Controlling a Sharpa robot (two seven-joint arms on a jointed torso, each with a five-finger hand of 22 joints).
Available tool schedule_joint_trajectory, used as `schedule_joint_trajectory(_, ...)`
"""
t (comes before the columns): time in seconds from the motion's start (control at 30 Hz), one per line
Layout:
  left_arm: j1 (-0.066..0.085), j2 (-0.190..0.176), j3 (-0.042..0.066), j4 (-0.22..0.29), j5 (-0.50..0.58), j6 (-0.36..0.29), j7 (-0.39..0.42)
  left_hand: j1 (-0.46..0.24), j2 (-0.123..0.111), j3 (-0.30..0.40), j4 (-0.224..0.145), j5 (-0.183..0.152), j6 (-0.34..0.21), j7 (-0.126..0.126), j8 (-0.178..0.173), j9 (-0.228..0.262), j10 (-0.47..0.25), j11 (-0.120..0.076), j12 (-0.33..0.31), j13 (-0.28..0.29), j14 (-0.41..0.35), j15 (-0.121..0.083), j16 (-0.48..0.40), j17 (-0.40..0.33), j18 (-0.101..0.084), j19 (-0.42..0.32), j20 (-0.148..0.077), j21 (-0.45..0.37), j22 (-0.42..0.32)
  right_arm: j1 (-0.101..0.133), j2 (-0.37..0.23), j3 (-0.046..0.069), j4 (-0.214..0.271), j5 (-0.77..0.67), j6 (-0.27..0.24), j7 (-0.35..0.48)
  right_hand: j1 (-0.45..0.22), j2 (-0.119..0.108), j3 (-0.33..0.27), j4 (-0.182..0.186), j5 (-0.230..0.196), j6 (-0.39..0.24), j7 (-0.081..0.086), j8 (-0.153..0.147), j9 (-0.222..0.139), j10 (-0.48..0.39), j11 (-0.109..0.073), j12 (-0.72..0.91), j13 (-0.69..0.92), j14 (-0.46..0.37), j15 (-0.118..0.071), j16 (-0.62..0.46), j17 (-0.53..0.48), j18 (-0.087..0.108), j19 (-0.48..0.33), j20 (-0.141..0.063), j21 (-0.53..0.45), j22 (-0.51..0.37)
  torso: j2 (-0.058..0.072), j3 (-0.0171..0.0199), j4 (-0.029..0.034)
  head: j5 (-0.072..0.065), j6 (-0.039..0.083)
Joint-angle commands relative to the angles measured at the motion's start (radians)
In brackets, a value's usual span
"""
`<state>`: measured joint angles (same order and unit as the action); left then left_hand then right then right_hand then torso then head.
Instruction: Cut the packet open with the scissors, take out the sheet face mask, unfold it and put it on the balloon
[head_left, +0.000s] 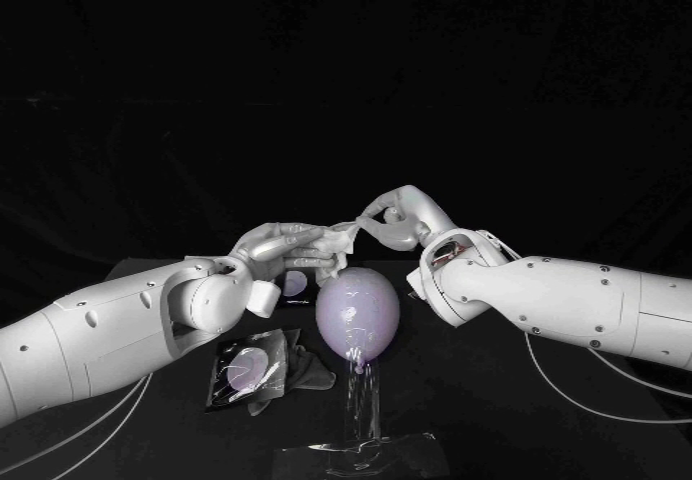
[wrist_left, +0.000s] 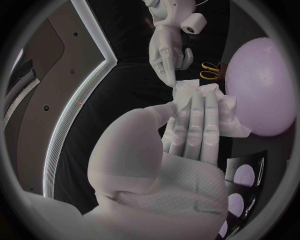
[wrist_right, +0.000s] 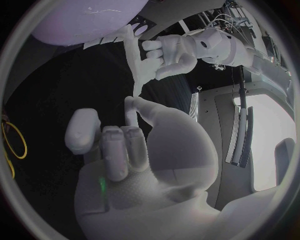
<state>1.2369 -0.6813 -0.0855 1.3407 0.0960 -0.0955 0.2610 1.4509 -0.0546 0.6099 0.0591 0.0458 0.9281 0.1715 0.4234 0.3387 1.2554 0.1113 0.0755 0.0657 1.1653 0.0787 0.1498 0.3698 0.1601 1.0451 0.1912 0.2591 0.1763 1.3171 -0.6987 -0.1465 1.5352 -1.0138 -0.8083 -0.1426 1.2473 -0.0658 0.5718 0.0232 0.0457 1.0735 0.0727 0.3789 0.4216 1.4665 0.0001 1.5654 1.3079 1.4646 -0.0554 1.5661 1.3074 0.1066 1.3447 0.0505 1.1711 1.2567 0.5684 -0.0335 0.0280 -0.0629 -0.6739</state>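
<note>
The lilac balloon stands upright on a clear stand at the table's middle. Just above and behind it, my left hand and my right hand hold the white sheet face mask between them. In the left wrist view the left hand grips the crumpled mask beside the balloon, and the right hand pinches its far edge. In the right wrist view the mask runs as a narrow band from the right hand to the left hand. The cut black packet lies on the table.
The yellow-handled scissors lie on the black table beyond the balloon; their loops also appear in the right wrist view. The packet lies below the left arm, to the left of the stand.
</note>
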Motion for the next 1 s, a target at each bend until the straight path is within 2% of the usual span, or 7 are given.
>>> schedule_joint_trajectory(0.03, 0.002, -0.009, 0.009, 0.014, 0.011, 0.026, 0.019, 0.001, 0.008, -0.001, -0.004, 0.003, 0.007, 0.002, 0.007, 0.096, 0.008, 0.0, -0.002, 0.001, 0.004, -0.003, 0.002, 0.002, 0.016, -0.009, 0.0, 0.007, 0.001, 0.001, -0.005, 0.001, -0.001, 0.01, -0.007, 0.005, -0.005, 0.004, 0.092, -0.086, 0.005, 0.007, -0.001, 0.002, 0.007, 0.104, -0.004, 0.005, 0.263, 0.106, -0.006, 0.005, 0.263, -0.012, 0.005, -0.002, 0.001, 0.002, 0.0, -0.0004, -0.0002, 0.001, -0.001)
schedule_joint_trajectory(0.17, 0.009, -0.026, 0.018, 0.032, 0.011, 0.028, 0.021, -0.001, 0.008, 0.0, -0.007, 0.003, 0.007, 0.001, 0.006, 0.097, 0.009, 0.0, -0.002, 0.001, 0.006, -0.004, 0.003, 0.002, 0.016, -0.008, -0.001, 0.011, 0.004, 0.001, -0.011, 0.001, -0.003, 0.02, -0.012, 0.006, -0.004, 0.003, 0.092, -0.087, 0.005, 0.007, -0.001, 0.002, 0.007, 0.104, -0.004, 0.005, 0.263, 0.106, -0.006, 0.005, 0.263, -0.012, 0.005, -0.002, 0.001, 0.002, -0.002, 0.0015, 0.0016, 0.002, -0.001)
schedule_joint_trajectory(0.27, 0.016, -0.037, 0.021, 0.043, 0.008, 0.029, 0.019, -0.002, 0.009, 0.001, -0.008, 0.003, 0.008, 0.001, 0.006, 0.097, 0.01, 0.0, -0.002, 0.001, 0.007, -0.004, 0.003, 0.003, 0.016, -0.008, -0.002, 0.013, 0.006, 0.001, -0.015, 0.001, -0.004, 0.03, -0.013, 0.008, -0.004, 0.003, 0.092, -0.087, 0.005, 0.007, -0.001, 0.002, 0.007, 0.104, -0.004, 0.005, 0.263, 0.106, -0.006, 0.005, 0.263, -0.012, 0.005, -0.002, 0.001, 0.002, -0.002, 0.0019, 0.0006, 0.004, 0.001)
schedule_joint_trajectory(0.53, 0.022, -0.042, 0.024, 0.052, 0.005, 0.036, 0.008, -0.005, 0.009, 0.001, -0.01, 0.003, 0.009, 0.001, 0.005, 0.097, 0.012, -0.001, -0.002, 0.001, 0.008, -0.004, 0.004, 0.003, 0.017, -0.008, -0.002, 0.017, 0.008, 0.001, -0.016, 0.001, 0.0, 0.059, 0.0, 0.018, -0.004, 0.002, 0.093, -0.088, 0.005, 0.007, -0.002, 0.003, 0.008, 0.104, -0.004, 0.005, 0.263, 0.106, -0.006, 0.005, 0.263, -0.012, 0.004, -0.002, 0.001, 0.002, 0.0, 0.0016, -0.0006, 0.002, 0.005)
schedule_joint_trajectory(1.0, 0.024, -0.035, 0.024, 0.047, -0.003, 0.039, -0.002, -0.006, 0.009, 0.001, -0.01, 0.003, 0.009, 0.001, 0.005, 0.098, 0.012, -0.001, -0.002, 0.001, 0.009, -0.004, 0.004, 0.003, 0.016, -0.008, -0.002, 0.018, 0.009, 0.001, -0.015, 0.001, 0.011, 0.136, 0.015, 0.051, -0.015, 0.002, 0.093, -0.085, 0.006, -0.002, 0.001, 0.002, 0.011, 0.104, -0.003, 0.005, 0.263, 0.106, -0.006, 0.005, 0.263, -0.007, -0.01, -0.002, -0.022, -0.014, -0.001, 0.0012, -0.0001, 0.001, 0.004)
